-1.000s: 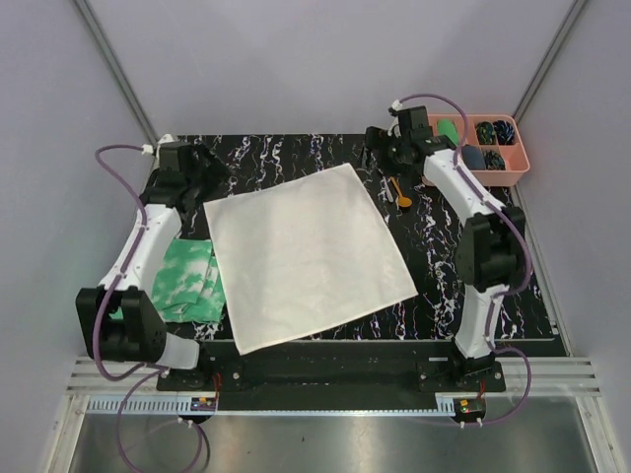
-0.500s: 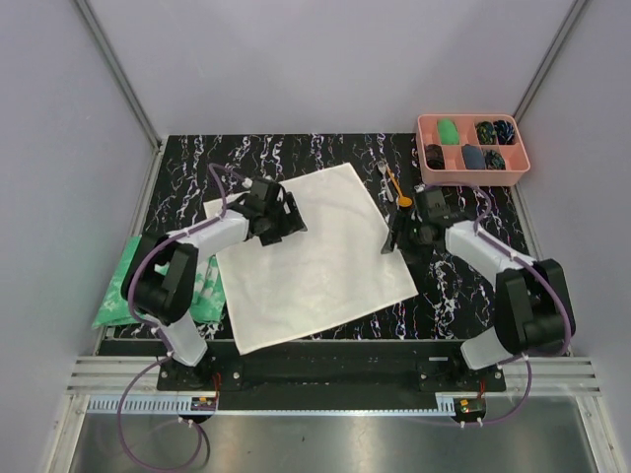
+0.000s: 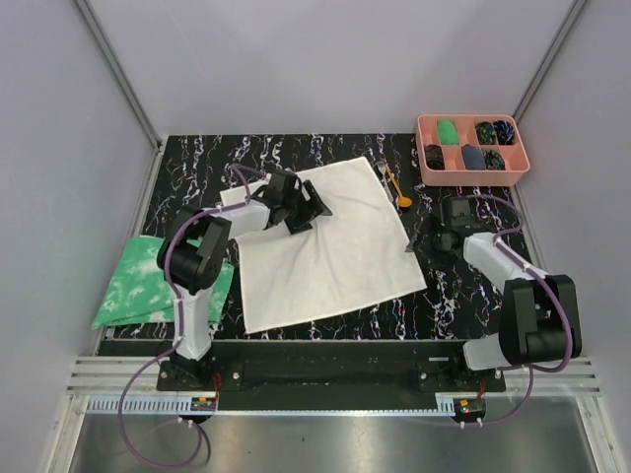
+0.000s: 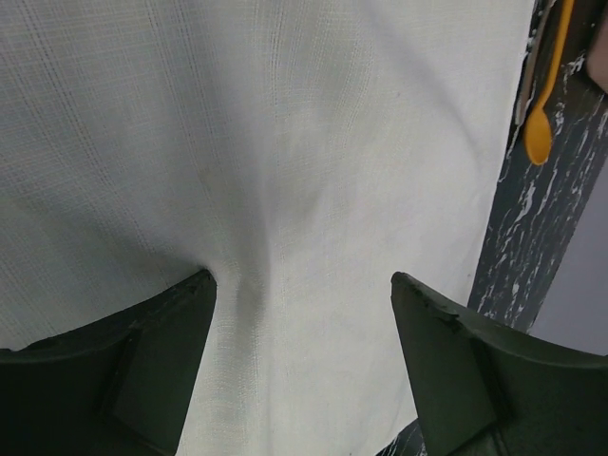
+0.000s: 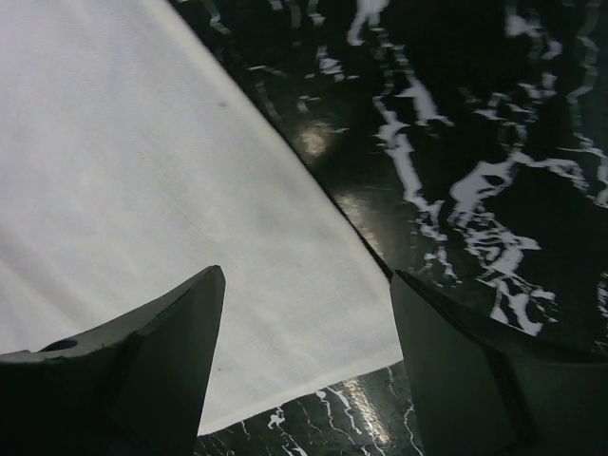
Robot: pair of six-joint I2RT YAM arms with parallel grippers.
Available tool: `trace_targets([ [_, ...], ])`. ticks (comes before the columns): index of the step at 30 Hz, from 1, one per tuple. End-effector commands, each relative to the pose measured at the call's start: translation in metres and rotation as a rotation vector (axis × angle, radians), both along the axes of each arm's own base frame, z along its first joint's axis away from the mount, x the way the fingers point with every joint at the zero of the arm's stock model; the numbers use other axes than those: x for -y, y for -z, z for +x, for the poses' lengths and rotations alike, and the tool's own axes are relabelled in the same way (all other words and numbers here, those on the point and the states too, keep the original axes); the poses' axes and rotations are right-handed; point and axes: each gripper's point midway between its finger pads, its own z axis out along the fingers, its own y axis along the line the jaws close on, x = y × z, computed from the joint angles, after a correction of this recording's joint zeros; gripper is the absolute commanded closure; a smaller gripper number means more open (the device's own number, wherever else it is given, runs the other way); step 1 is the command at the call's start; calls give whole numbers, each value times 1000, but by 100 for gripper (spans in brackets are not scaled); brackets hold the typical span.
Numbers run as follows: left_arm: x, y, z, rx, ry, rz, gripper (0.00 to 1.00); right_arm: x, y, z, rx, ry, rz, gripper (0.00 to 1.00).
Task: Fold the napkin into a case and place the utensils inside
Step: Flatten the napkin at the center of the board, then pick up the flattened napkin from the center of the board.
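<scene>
The napkin [image 3: 340,251] is straddled, far part by the open left claw [image 3: 312,205], right corner by the open right claw [image 3: 418,242].

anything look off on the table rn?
Napkin lies skewed to the edges of the mat, with a pucker between the fingers of the open left gripper. Nothing looks spilled or damaged.

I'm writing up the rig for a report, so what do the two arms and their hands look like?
The left arm and right arm have white link shells between bulky black joints, with a thin purple cable looping along each. The left hand and right hand each carry two broad, dark, wedge-shaped fingers. No markings are legible.
</scene>
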Motion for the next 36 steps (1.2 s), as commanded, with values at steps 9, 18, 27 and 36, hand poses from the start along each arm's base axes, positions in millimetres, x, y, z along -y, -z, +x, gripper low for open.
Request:
trace_targets([
  [9, -23, -52, -41, 92, 3, 144, 18, 41, 16, -42, -111, 286, -83, 36],
  [18, -116, -36, -165, -97, -135, 465, 19, 46, 28, -53, -153, 299, -128, 54],
  [27, -164, -36, -220, -76, -256, 464, 21, 45, 27, -62, -158, 315, -158, 56],
  [36, -177, -33, -236, -159, -234, 561, 17, 32, 40, -61, -198, 303, -197, 56],
])
